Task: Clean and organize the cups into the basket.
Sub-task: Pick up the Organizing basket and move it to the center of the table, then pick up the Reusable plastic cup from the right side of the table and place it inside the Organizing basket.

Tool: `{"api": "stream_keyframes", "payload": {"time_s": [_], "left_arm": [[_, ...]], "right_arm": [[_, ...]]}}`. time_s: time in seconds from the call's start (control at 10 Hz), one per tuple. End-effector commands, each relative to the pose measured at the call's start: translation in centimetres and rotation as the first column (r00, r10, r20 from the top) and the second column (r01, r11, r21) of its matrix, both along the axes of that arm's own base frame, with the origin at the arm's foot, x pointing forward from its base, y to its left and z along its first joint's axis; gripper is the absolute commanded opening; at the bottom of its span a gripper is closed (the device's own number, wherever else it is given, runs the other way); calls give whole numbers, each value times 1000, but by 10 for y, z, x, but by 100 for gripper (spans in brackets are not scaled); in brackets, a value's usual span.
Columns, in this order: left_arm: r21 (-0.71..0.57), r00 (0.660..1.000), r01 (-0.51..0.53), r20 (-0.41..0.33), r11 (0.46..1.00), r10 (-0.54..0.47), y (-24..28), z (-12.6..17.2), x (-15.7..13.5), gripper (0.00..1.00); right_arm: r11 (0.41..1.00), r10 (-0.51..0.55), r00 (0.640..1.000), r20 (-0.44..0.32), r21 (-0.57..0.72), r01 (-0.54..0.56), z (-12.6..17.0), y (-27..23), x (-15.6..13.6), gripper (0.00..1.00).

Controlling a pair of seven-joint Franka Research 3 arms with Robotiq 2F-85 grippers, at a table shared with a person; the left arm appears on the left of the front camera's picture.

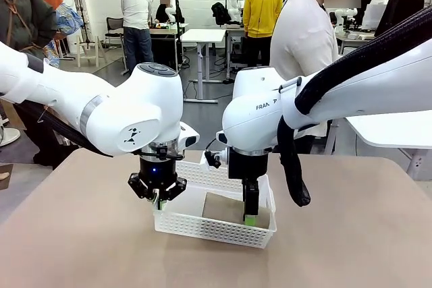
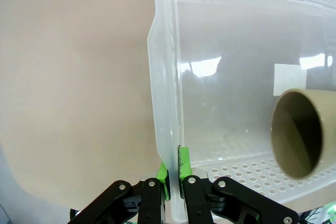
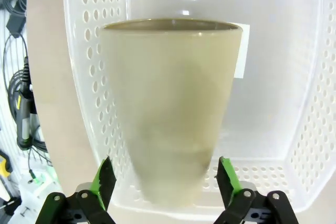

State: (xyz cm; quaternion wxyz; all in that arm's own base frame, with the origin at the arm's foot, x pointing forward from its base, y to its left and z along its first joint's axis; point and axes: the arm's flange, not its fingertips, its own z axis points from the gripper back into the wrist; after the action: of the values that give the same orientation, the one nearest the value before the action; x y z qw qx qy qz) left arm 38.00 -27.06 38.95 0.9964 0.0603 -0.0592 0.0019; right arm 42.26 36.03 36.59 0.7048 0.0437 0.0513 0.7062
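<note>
Your basket (image 1: pixel 202 228) sits on the worktop (image 1: pixel 81 247) about midway between its left and right edges, nearer the far edge than the near one; it lies with its long sides running left to right. One tan cup (image 1: pixel 221 207) lies on its side on the basket floor, toward the right end, with its mouth turned to the basket's left wall and its base to the right.

Your left end effector (image 1: pixel 156 197) points straight down at the basket's left short wall; in the left wrist view its green pads are closed on the rim of that wall (image 2: pixel 174 174), one pad inside and one outside, so it is gripping the basket. From there you see the cup (image 2: pixel 299 132) mouth-on, farther along the floor.

Your right end effector (image 1: pixel 250 219) reaches down inside the basket at its right end; in the right wrist view its fingers (image 3: pixel 103 179) stand wide apart on either side of the cup's base end (image 3: pixel 168 108), with a gap showing at each side, so it is open and holds nothing; the cup looks slightly blurred there.

A person (image 1: pixel 304 32) in a white top stands at the far edge of the worktop, behind the right arm.
</note>
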Motion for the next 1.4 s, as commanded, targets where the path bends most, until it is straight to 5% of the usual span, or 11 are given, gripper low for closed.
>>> {"api": "stream_keyframes", "payload": {"time_s": [0.0,0.3,0.6,0.9,1.3], "left_arm": [[1,1000,-16,8,1000,16,-1,1,0,0],[1,1000,-16,8,1000,16,-1,1,0,0],[1,1000,-16,8,1000,16,-1,1,0,0],[1,1000,-16,8,1000,16,-1,1,0,0],[1,1000,-16,8,1000,16,-1,1,0,0]], "right_arm": [[1000,12,1000,-9,-1,-12,0,-4,0,100],[1000,-2,1000,-7,23,2,5,-10,3,100],[963,-37,997,68,270,17,67,-67,-6,100],[772,-87,989,122,635,-10,125,-196,-14,100],[458,82,982,167,869,-186,119,-375,-29,100]]}}
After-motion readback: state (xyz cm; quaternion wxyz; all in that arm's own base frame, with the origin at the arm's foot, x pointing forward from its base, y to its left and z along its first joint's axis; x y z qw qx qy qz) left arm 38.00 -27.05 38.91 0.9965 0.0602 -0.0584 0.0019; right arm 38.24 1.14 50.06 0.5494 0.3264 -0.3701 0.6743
